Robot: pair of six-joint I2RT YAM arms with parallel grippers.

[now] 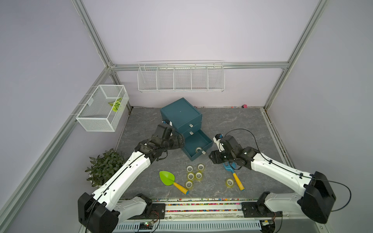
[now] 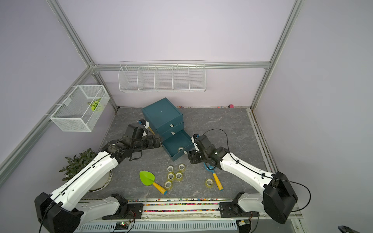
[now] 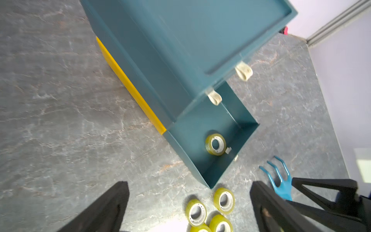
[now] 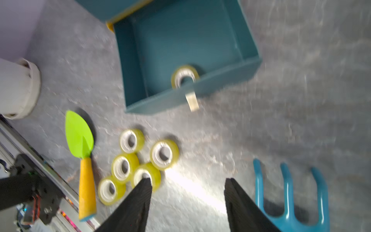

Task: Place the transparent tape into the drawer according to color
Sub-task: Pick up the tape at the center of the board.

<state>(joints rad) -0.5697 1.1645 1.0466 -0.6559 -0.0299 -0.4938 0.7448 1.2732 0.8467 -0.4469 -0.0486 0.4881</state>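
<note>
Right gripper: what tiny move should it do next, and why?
Probably it should dip toward the nearest loose roll and close on it. The right gripper is open and empty. One yellow-green roll already lies in the open drawer, and this loose one looks the same colour, so it likely belongs there too.

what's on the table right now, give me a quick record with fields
cabinet: teal, three drawers, upper two shut
bottom drawer: pulled open, one yellow-green tape roll inside, near the front wall
loose rolls: five in a cluster on the table, plus a lone roll beside the rake handle
tint: all yellow-green
shovel: green, beside the cluster
rake: blue, head partly hidden in both top views
left end effector: open, empty
right end effector: open, empty
</note>
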